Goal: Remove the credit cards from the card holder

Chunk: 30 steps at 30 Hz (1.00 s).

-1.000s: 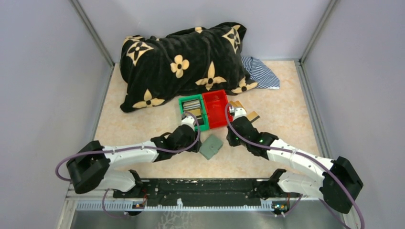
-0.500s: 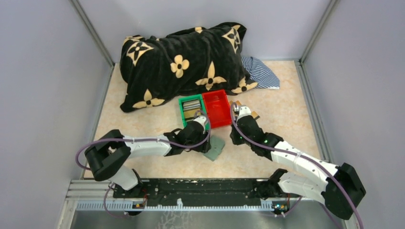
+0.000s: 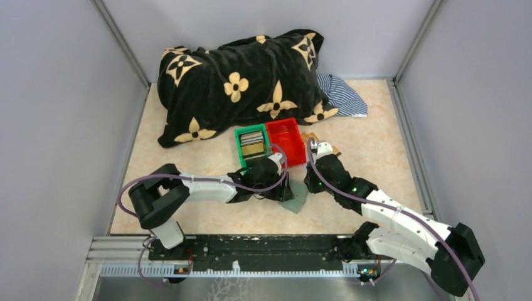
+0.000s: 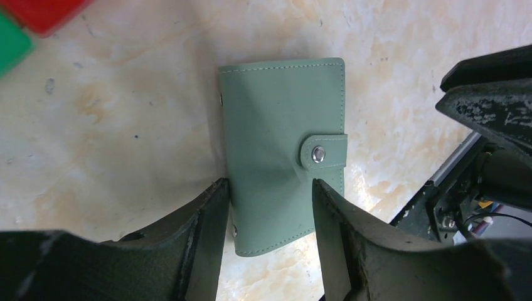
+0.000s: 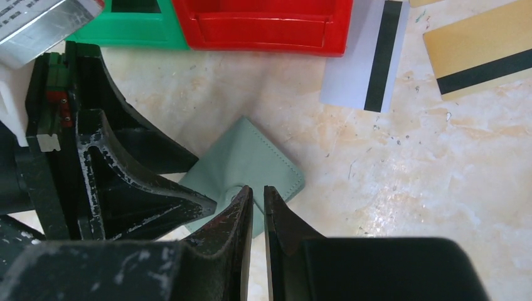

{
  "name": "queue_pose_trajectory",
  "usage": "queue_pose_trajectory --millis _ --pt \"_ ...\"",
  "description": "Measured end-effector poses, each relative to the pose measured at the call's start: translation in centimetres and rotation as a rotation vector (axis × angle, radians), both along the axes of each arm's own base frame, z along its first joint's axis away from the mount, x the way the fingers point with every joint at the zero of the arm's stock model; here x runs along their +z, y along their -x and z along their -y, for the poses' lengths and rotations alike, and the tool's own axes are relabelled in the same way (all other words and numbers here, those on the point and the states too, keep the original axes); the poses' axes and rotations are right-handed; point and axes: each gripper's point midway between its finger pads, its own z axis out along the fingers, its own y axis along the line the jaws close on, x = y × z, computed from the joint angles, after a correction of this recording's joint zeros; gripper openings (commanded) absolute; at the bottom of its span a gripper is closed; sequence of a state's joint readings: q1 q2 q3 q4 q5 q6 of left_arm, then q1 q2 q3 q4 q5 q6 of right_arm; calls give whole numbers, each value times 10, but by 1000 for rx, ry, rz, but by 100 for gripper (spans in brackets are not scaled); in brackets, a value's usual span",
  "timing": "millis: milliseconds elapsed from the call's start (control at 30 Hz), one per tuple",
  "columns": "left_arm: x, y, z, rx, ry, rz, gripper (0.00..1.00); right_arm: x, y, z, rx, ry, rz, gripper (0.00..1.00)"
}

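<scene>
Top external: green bin [image 3: 239,149] holding card stack [image 3: 254,143], touching red bin [image 3: 285,139]; card holder [image 3: 298,199] flat, just nearer. Left wrist: left gripper [image 4: 270,188] released, astride snapped-shut card holder. Right wrist: right gripper [image 5: 258,194] nearly clenched at card holder corner; credit cards [image 5: 480,59] on bare table [image 5: 439,163] beside red bin.

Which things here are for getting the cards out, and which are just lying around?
For the job:
- the grey-green card holder
- the gold credit card
- the pale credit card

Just lying about:
- the green bin
- the red bin
- the black flowery blanket
- the striped cloth
</scene>
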<state>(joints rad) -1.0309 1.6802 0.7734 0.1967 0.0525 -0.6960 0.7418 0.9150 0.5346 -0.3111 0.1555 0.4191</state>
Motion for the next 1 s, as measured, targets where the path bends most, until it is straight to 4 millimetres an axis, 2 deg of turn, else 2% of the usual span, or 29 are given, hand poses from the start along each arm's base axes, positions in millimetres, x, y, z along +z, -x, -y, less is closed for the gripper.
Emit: queue_pose_trajectory --millis 133,200,300,467,500,767,1000 --pt "2 -2 12 -9 19 -17 57 0 2 2 0 3 -3 14" --pt "4 -6 22 -15 30 -18 57 -1 3 3 -1 8 -9 11" --pt "10 -12 32 -20 46 -6 57 -4 5 5 3 20 -23 12" --pt "8 -17 26 -10 19 14 58 -12 8 2 25 35 -54 32" --pt "6 -19 23 -6 8 14 58 -13 9 2 34 35 -55 34" --pt "-1 -28 11 13 -26 19 58 -25 15 -3 66 44 -102 35" --pt "-2 -33 20 11 -17 18 58 -49 38 -10 118 90 -151 35"
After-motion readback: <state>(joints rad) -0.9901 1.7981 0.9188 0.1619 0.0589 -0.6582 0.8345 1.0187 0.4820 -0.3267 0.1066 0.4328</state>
